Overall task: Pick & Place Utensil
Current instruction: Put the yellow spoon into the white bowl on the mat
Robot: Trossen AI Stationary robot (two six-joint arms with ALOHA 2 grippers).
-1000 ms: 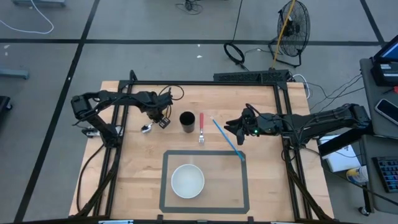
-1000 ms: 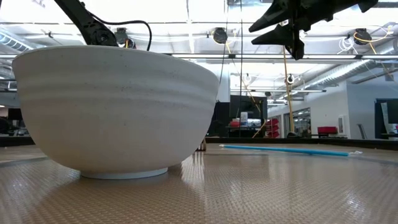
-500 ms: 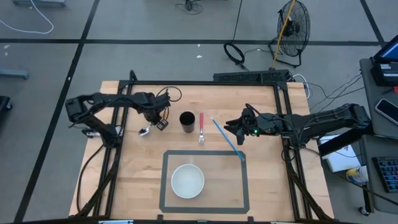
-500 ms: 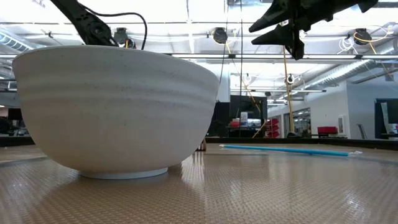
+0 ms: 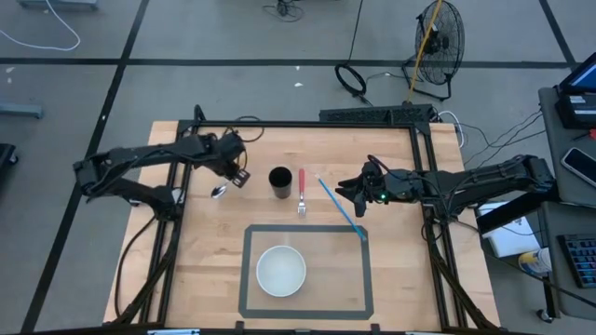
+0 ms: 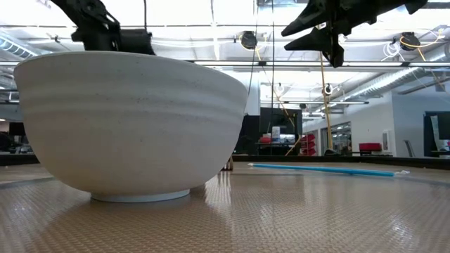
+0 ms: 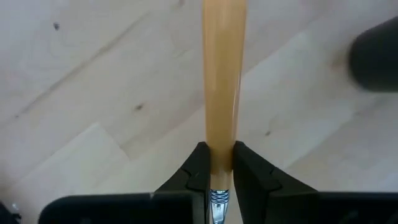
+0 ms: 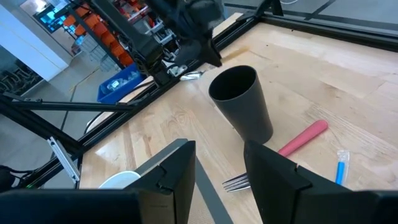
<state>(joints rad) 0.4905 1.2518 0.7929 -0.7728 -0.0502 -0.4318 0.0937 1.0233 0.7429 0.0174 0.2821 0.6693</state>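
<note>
My left gripper (image 5: 238,174) (image 7: 219,163) is left of the black cup (image 5: 279,181) (image 8: 242,102) and is shut on a spoon with a tan handle. The spoon's silver bowl (image 5: 219,192) (image 8: 189,74) shows below and to the left of it. My right gripper (image 5: 346,191) (image 8: 217,155) hangs open above the table, right of the cup. A fork with a red handle (image 5: 301,189) and a long blue utensil (image 5: 341,210) lie flat on the wood. The white bowl (image 5: 281,270) (image 6: 133,119) stands inside a taped rectangle. My left gripper pinches the spoon's tan handle (image 7: 221,146) between its two fingers (image 7: 194,174), close to where the handle meets the metal neck. The handle runs on forward past the fingertips. Whether the spoon's bowl rests on the table, I cannot tell.
A dark metal frame (image 5: 307,124) borders the table's far side and its left and right sides. The taped rectangle (image 5: 365,270) marks the near middle. Bare wood lies between the cup and the bowl.
My left arm has swung its elbow out toward the table's left, and its gripper has shifted a little toward the far left edge and turned, still shut on the spoon. The spoon's bowl has stayed about where it was.
</note>
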